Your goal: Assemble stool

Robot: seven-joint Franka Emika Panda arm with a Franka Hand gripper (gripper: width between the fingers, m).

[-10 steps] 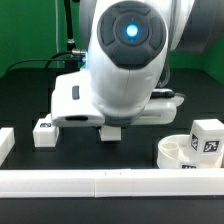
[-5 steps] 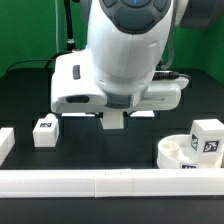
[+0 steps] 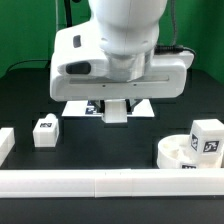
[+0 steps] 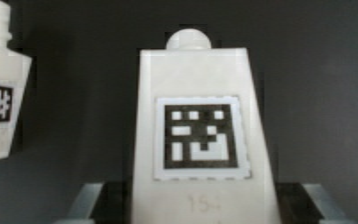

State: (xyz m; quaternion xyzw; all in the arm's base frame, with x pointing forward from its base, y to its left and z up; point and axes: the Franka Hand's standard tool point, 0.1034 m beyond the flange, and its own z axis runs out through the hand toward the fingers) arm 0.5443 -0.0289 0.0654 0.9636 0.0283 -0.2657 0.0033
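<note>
A: Pincer (image 3: 117, 103)?
B: Clamped on the held leg (image 4: 201, 110), mid-desk (image 3: 30, 100).
A: Seat?
B: Seat (image 3: 178, 152) near the desk's front edge, exterior view's right. Upright leg (image 3: 207, 135) on it, fitted or not, can't tell.
A: Left?
B: Held leg, plus loose leg (image 3: 43, 132) toward the exterior view's left. Early, I'd say.

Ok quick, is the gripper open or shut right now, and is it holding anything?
Gripper: closed, holding a leg.
</note>
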